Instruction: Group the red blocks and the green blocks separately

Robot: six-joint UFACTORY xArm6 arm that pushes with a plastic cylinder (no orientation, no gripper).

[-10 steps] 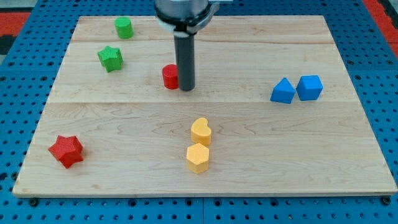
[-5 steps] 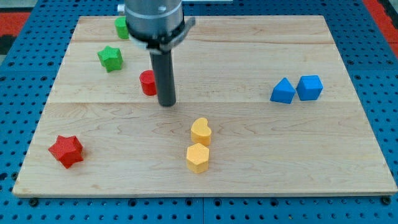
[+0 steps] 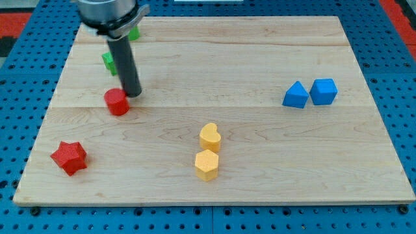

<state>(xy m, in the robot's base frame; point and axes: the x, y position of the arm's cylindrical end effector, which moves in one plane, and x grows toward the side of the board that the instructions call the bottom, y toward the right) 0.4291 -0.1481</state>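
No readable text, label, brand, number or sign appears anywhere in view.

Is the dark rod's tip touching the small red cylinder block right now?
Touching, it seems: in the camera view my tip sits against the red cylinder block at its upper right edge, with no wood showing between them.

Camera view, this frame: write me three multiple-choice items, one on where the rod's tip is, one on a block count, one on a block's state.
1. Where is my tip?
A. beside the blue blocks
B. at the red cylinder's upper right
C. between the yellow blocks

2. How many yellow blocks are on the board?
A. one
B. two
C. four

3. How do the red cylinder and red star stand?
A. apart
B. stacked
C. touching

Answers: 1 B, the rod ends right by the cylinder; 2 B, a yellow heart and a yellow hexagon; 3 A, bare wood lies between them.
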